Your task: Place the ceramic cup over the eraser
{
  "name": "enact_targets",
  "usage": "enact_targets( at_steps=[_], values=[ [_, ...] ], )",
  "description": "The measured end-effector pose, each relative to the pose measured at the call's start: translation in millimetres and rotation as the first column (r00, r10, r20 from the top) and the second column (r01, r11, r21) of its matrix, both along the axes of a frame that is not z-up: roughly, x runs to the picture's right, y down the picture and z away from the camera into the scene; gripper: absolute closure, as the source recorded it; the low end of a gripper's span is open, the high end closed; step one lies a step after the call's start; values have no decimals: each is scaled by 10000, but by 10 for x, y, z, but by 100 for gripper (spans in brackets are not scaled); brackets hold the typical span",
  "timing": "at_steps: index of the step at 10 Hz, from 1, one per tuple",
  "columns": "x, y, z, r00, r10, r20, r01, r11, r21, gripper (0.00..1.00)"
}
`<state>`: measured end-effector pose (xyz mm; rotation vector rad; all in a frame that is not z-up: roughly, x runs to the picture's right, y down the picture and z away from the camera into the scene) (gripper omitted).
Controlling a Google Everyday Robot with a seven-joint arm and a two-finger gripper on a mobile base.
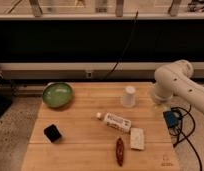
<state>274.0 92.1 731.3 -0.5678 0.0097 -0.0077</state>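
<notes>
The small white tapered ceramic cup (128, 96) is standing upside down near the far right of the pale wooden desk (80, 157). The small black rounded eraser block (52, 132) is lying well apart from it, near the front left edge. The white robot arm (171, 82) is bending over the desk's right side, just beside the cup. Its end effector is hanging above the desk just right of the cup, jaws spread wide and gripping nothing, since every object is resting on the desk.

The carry is looking like the risky part. A white labelled bottle (115, 121) is lying on its side between cup and eraser, with a white rectangular block (137, 139) and a dark red pepper-shaped piece (119, 151) just beyond it. A low sweep could be knocking any of these. The smooth tapered wall may be slipping in a loose pinch. Coming down off-centre would be catching the rim on the eraser, tipping the cup or nudging the eraser towards the edge. The green bowl (58, 94) is sitting near the eraser's far side, crowding that approach
</notes>
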Motion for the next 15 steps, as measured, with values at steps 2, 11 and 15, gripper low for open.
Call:
enact_targets(
  at_steps=[2,11,15],
  values=[
    [-25,19,73,9998,-192,96,192,9998,-37,20],
    [-195,-169,617,9910,-1060,814,1074,9941,-128,20],
    [-176,-184,811,9832,-1478,1072,1518,9879,-304,20]
  ],
)
